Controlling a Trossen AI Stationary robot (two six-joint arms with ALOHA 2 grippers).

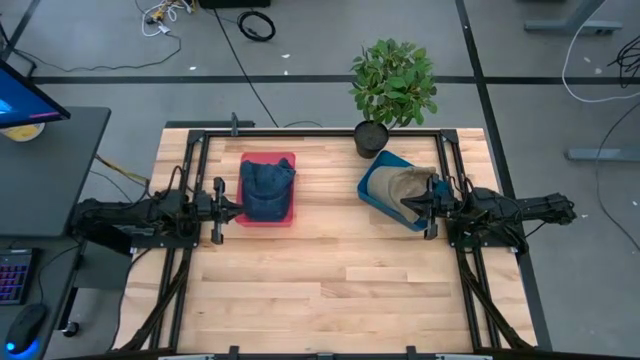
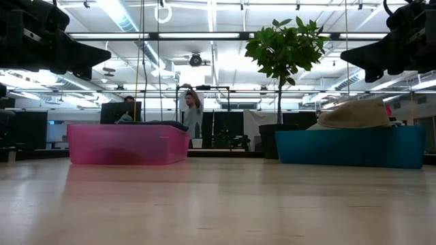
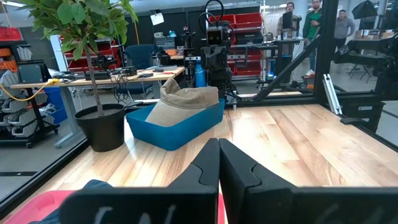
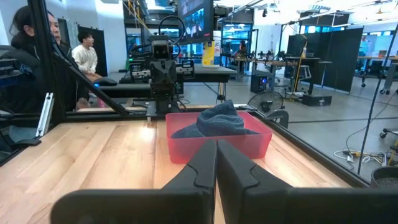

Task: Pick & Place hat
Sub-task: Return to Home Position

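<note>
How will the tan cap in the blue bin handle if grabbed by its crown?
Probably floppy: the tan cap looks like soft fabric, crown dented. Likely light: thin cloth heaped above the blue bin rim. Unlikely to roll. Left gripper and right gripper wait at the table's sides.

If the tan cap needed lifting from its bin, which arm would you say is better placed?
Right, probably: the right gripper sits at the blue bin, beside the tan cap; the left gripper is by the red bin.
</note>
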